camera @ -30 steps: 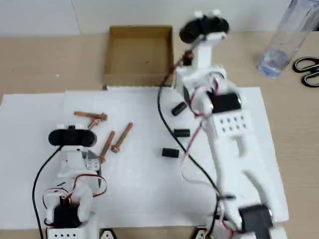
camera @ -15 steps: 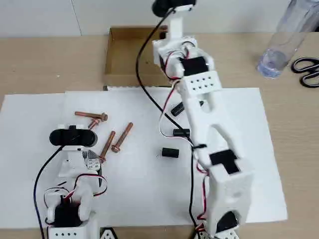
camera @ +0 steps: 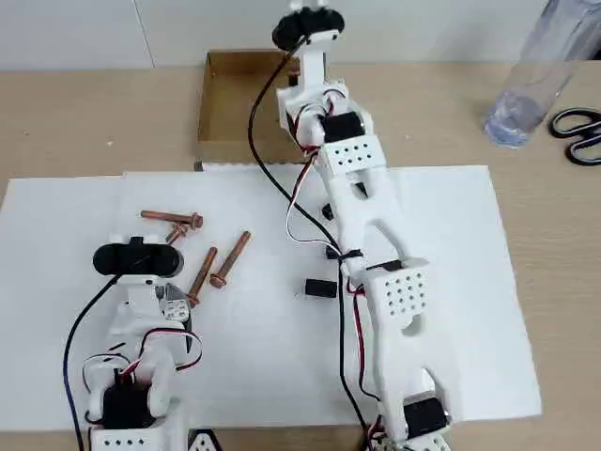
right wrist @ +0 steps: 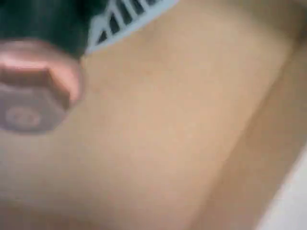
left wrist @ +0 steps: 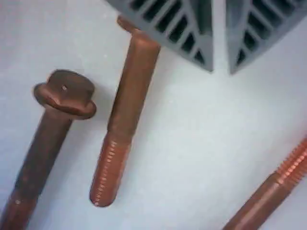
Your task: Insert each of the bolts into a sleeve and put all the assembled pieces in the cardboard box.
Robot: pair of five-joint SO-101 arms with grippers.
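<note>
Your right arm stretches to the far side of the table, and the right gripper (camera: 302, 58) hangs over the cardboard box (camera: 203, 105) at its right wall. The wrist picture is blurred, but the pincer seems to be clamped on a bolt (right wrist: 29, 91) with a black sleeve (right wrist: 43, 21) on its shank, held above the box's brown floor.

Your left gripper (left wrist: 220, 67) sits low over the white sheet (camera: 254, 376) at the near left. Its jaws are drawn almost together with only a slit between them, and they hold nothing. Four loose bolts (camera: 201, 275) lie on the sheet just right of and beyond it. From the wrist, one of these runs under the fingers and two more lie beside it.

A spare sleeve (camera: 320, 288) lies on the sheet just left of the right arm. A second one (camera: 334, 252) peeks out from under that arm.

A bottle (camera: 526, 85) and scissors (camera: 577, 132) sit on the bare table (camera: 94, 103) at the far right.
</note>
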